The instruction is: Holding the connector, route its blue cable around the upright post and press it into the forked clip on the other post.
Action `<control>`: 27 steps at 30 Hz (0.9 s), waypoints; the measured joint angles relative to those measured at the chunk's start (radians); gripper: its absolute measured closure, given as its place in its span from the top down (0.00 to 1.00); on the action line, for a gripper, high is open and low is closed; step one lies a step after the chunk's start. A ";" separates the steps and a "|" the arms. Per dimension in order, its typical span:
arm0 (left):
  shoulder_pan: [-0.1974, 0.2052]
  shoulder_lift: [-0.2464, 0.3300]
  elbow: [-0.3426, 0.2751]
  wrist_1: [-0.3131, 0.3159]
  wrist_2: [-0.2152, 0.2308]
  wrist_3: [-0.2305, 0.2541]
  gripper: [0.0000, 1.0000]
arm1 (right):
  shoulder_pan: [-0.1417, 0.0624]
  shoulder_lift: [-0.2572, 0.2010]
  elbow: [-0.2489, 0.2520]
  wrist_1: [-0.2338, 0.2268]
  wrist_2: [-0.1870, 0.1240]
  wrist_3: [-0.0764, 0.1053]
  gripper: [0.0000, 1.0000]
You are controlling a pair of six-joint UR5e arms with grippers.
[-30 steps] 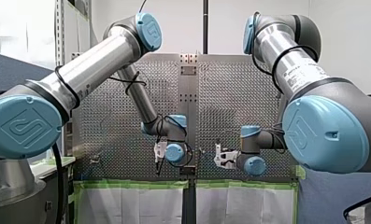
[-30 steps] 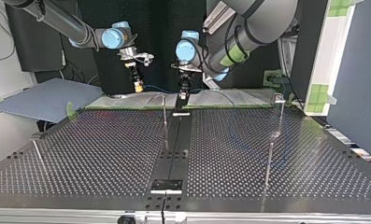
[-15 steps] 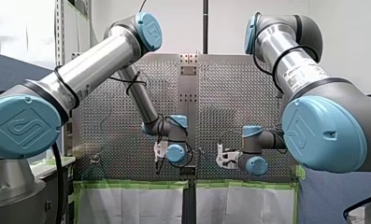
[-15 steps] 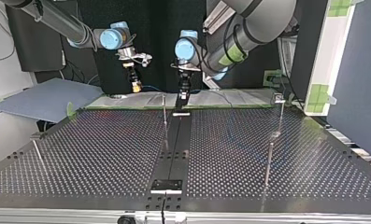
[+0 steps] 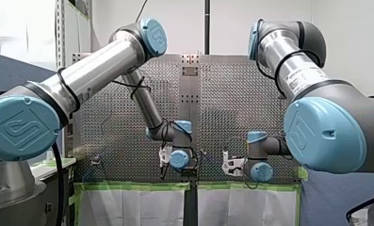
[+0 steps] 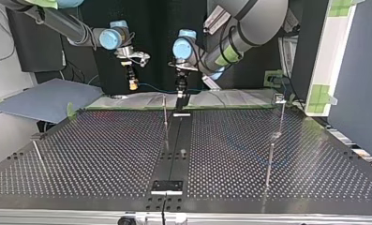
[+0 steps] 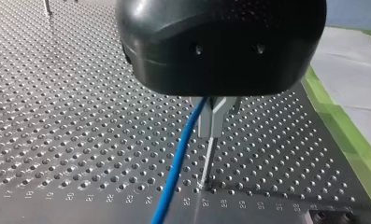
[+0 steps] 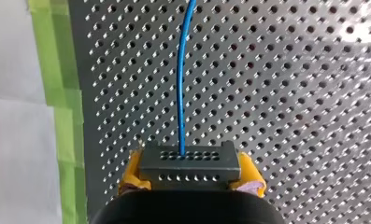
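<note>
My right gripper [image 8: 190, 179] has its yellow pads shut on a grey connector [image 8: 190, 158] with rows of small holes. A blue cable [image 8: 182, 84] leaves the connector and runs ahead over the perforated plate. In the top view the cable [image 6: 155, 89] spans from my right gripper [image 6: 133, 83] to my left gripper [image 6: 180, 91]. From under the black housing of my left gripper [image 7: 206, 93] the cable [image 7: 178, 163] comes out and passes right beside the gripper's grey fingers, with a thin post behind them. The left fingertips show below the housing, closed together.
More thin posts stand on the perforated table [image 6: 104, 150]: one with a clip top at the top view's right [image 6: 281, 115], one in front of it [image 6: 269, 164], one at the left [image 6: 38, 152]. Green tape [image 8: 57, 93] edges the plate.
In the front view both grippers have shifted slightly right and down. In the top view they have drawn back towards the table's far edge, and the cable shows taut between them.
</note>
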 joint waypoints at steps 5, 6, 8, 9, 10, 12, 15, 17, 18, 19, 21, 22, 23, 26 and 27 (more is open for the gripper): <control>0.000 -0.013 0.010 0.000 0.007 -0.002 0.02 | -0.030 0.005 0.000 -0.007 -0.004 0.006 0.00; -0.001 -0.017 0.013 0.000 0.010 -0.002 0.02 | -0.037 0.005 0.000 -0.007 -0.006 0.006 0.00; -0.001 -0.027 0.018 -0.001 0.016 -0.003 0.02 | -0.054 0.006 0.000 -0.008 -0.018 0.006 0.00; -0.002 -0.030 0.019 0.000 0.017 -0.003 0.02 | -0.062 0.006 0.000 -0.009 -0.024 0.006 0.00; -0.002 -0.032 0.021 0.000 0.019 -0.003 0.02 | -0.072 0.006 0.000 -0.010 -0.032 0.006 0.00; -0.002 -0.036 0.024 0.000 0.020 -0.003 0.02 | -0.085 0.006 0.000 -0.013 -0.042 0.005 0.00; -0.002 -0.037 0.029 0.001 0.023 -0.004 0.02 | -0.095 0.006 -0.003 -0.019 -0.050 0.003 0.00; -0.002 -0.037 0.032 0.001 0.025 -0.005 0.02 | -0.096 0.006 -0.009 -0.019 -0.054 0.001 0.00; -0.002 -0.037 0.033 0.001 0.026 -0.005 0.02 | -0.095 0.006 -0.013 -0.018 -0.056 0.000 0.00; -0.002 -0.037 0.033 0.002 0.027 -0.005 0.02 | -0.094 0.006 -0.018 -0.015 -0.060 -0.002 0.00; -0.001 -0.037 0.034 0.002 0.027 -0.005 0.02 | -0.091 0.006 -0.024 -0.009 -0.064 -0.007 0.00; 0.000 -0.037 0.034 0.002 0.027 -0.005 0.02 | -0.089 0.006 -0.027 -0.005 -0.066 -0.009 0.00; 0.000 -0.037 0.034 0.002 0.027 -0.005 0.02 | -0.088 0.006 -0.028 -0.004 -0.067 -0.011 0.00; 0.004 -0.038 0.034 0.001 0.028 -0.005 0.02 | -0.084 0.006 -0.031 -0.004 -0.070 -0.013 0.00; 0.004 -0.038 0.034 0.001 0.028 -0.005 0.02 | -0.083 0.006 -0.030 -0.004 -0.071 -0.014 0.00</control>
